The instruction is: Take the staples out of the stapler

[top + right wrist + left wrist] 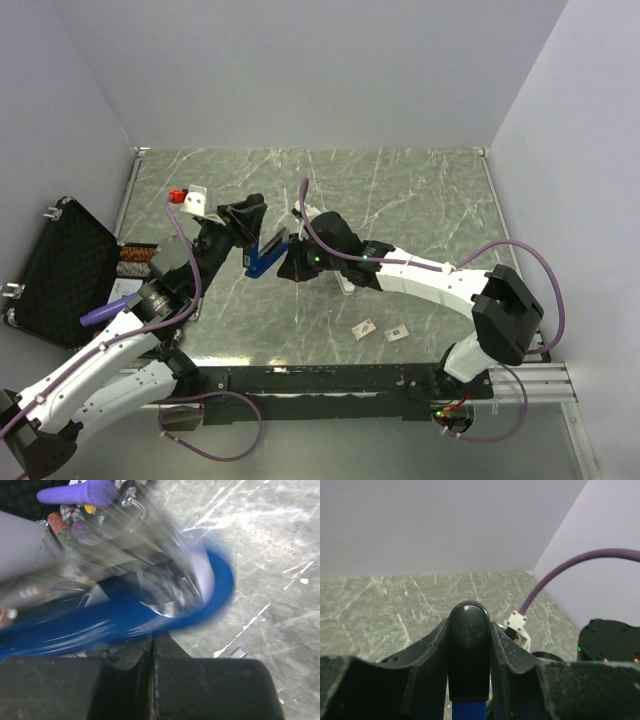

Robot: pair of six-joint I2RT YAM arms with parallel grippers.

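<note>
The stapler [262, 256] is held above the table's middle, its blue body swung open with a silvery channel showing. My left gripper [248, 218] is shut on the stapler's black end [468, 650], one finger on each side, with the blue body below it. My right gripper [294, 262] is at the stapler's other side. In the right wrist view its fingers [165, 647] are pressed together just under the blurred blue rim [220, 590]. I cannot tell whether anything is pinched between them. I cannot make out the staples in any view.
An open black case [62, 272] with small items lies at the table's left edge. Two small whitish cards [363, 327] [397, 333] lie near the front. A white bar [345, 283] lies partly under the right arm. Walls close in the back and right.
</note>
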